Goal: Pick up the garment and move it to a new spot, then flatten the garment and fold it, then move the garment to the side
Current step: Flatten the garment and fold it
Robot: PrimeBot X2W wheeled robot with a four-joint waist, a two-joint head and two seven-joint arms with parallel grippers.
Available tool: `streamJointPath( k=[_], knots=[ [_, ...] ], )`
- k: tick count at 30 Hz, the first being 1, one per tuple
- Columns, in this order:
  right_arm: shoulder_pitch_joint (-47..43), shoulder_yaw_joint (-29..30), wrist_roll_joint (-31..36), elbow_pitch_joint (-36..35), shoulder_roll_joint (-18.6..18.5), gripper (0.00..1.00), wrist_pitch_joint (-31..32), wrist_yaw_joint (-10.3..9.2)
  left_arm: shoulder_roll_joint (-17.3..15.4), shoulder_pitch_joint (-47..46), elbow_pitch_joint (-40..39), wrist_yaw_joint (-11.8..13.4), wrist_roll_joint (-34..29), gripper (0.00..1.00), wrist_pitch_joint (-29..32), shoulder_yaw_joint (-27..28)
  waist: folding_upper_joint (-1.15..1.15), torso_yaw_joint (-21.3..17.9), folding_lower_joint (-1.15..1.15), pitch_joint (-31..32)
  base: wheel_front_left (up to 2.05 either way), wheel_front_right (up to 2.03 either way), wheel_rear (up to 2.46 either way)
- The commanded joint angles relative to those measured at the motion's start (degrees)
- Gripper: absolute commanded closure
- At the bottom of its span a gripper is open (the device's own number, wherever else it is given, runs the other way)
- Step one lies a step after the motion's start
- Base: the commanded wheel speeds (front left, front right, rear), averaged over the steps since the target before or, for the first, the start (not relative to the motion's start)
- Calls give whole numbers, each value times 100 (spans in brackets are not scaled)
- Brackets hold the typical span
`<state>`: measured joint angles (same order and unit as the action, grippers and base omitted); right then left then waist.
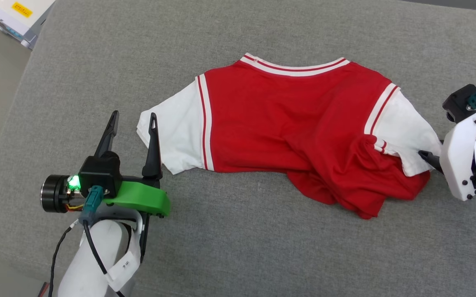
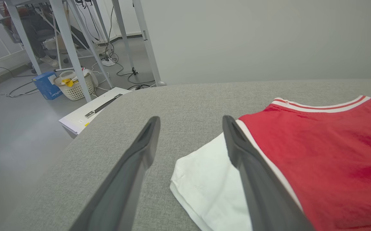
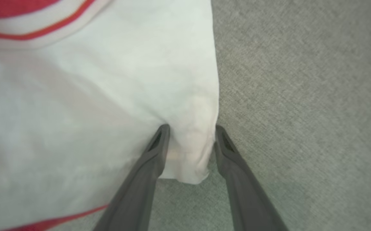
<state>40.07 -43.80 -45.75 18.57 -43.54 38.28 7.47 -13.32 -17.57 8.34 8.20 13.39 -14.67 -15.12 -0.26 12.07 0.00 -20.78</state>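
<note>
The garment [image 1: 287, 123] lies spread on the grey padded surface [image 1: 262, 247], red body up, collar away from me, its lower right part bunched in folds. My left gripper [image 1: 134, 114] stands open just left of the white left sleeve [image 2: 204, 186], its right finger at the sleeve's edge. My right gripper [image 1: 425, 159] is at the right sleeve. In the right wrist view its fingers [image 3: 159, 144] straddle the sleeve's white corner [image 3: 188, 154], still apart, with the cloth between them.
A white box [image 1: 15, 16] sits off the surface's far left corner. In the left wrist view, beyond the rounded left edge, the floor holds a white basket [image 2: 74, 86], a blue box [image 2: 47, 85], metal table legs [image 2: 66, 41] and cables.
</note>
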Motion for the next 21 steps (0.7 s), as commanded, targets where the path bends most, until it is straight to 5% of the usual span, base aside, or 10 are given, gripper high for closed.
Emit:
streamJointPath(
  k=[1, 10, 21],
  knots=[
    [-214, -241, -57, 126, 162, 100, -124, 2, 51, 69, 8, -52, -69, 0, -32, 48, 26, -117, 0, 123, 0, 0, 0],
    [-198, 18, -145, -708, -415, 100, -1271, 2, 184, 281, 79, -202, -319, 0, -32, 247, 26, -403, 0, 458, 0, 0, 0],
    [-1320, 1471, -524, -1648, -1290, 100, -1183, 2, 235, 427, 74, -328, -493, 0, -33, 389, 26, -685, 0, 518, 0, 0, 0]
  ],
)
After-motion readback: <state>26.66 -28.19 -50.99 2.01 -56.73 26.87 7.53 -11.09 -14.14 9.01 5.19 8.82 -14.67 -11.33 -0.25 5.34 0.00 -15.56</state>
